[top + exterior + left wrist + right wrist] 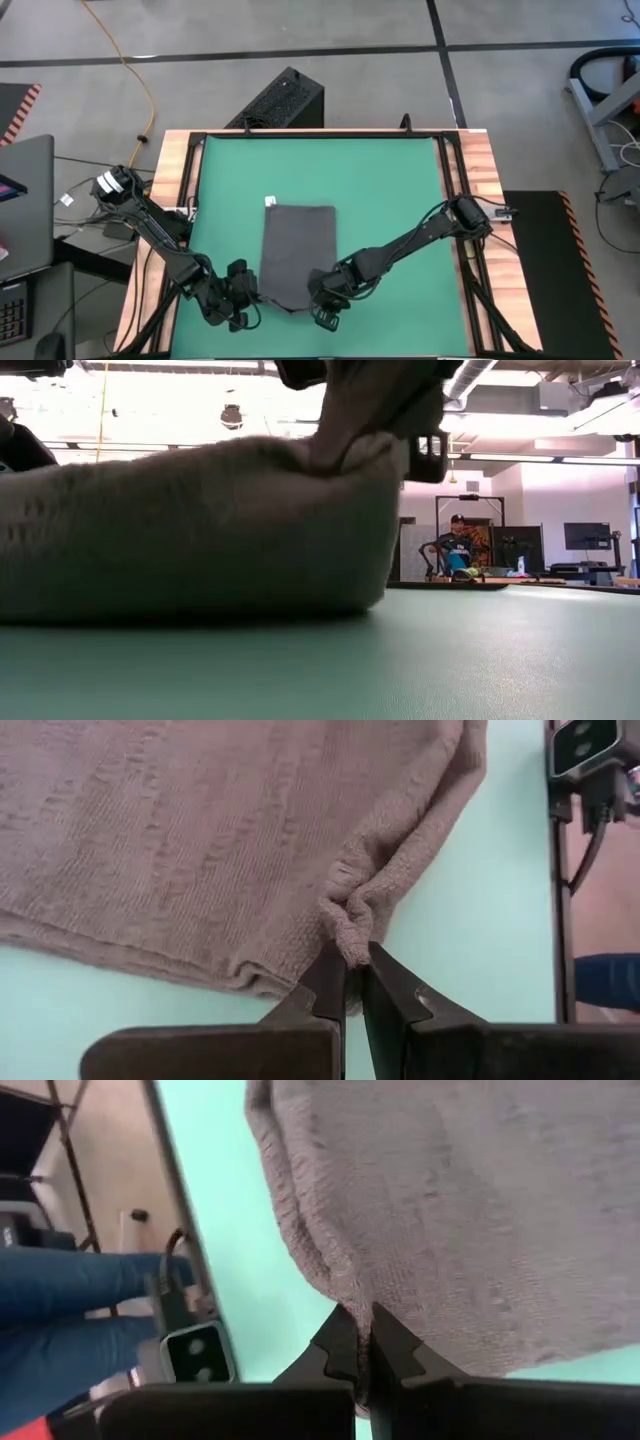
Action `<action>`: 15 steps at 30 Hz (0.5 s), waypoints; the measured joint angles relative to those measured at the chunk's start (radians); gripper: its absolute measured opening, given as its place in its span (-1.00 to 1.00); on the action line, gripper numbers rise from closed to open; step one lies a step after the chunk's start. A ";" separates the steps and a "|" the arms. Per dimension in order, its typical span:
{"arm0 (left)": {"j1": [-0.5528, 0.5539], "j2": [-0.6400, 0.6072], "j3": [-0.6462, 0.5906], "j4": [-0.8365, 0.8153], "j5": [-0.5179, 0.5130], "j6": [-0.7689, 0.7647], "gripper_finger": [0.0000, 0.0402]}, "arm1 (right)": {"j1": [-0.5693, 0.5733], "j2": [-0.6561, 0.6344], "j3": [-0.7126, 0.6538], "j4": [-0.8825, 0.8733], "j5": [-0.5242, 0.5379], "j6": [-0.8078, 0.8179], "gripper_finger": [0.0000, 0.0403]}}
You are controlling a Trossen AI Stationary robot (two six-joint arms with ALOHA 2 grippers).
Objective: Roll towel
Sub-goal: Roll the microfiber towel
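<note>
While both arms reach in from the left and right sides of the table in the overhead frame, a charcoal-grey towel point(296, 255) lies flat on the green mat point(390, 180), just below the frame's centre. Its long axis runs up and down the frame, with a small white tag point(270, 201) at its upper left corner.

At the towel's lower left corner, the left gripper point(243, 290) is clamped tight on a bunched fold of cloth; its wrist view shows the fabric puckered between the closed fingers. At the lower right corner, the right gripper point(328, 297) pinches the same bottom edge, fingers closed on a small ridge of cloth. From table height, that near edge looks lifted off the mat.

Both grippers sit about equally close, one at each end of the short bottom edge, so the length of the towel stretches away from them toward the upper frame. By my judgement, rolling would carry this edge upward along that axis.
</note>
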 joint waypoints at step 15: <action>0.125 0.000 0.000 0.023 0.078 0.006 -1.00 | -0.107 -0.010 -0.001 -0.146 -0.094 -0.045 -0.91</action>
